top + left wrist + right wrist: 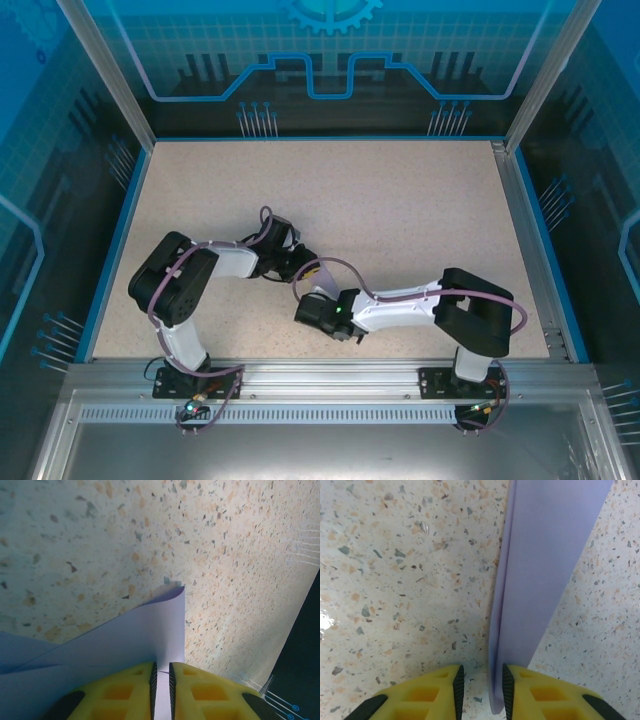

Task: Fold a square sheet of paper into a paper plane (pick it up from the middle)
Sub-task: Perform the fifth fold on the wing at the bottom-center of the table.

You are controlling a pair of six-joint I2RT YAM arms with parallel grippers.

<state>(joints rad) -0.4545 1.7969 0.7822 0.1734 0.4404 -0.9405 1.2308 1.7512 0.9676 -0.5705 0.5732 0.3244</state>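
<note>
Two grippers were at the paper, near the middle of the table. The left gripper was slightly open over the folded sheet. The right gripper stood apart, with the folded strip between its fingers, close to the right one and perhaps touching it. If it closed off-centre, the crease could skew, and opposite pulls might tear the thin sheet. The wrist views showed folds and jaws, while the top view showed how both arms reached toward each other.
</note>
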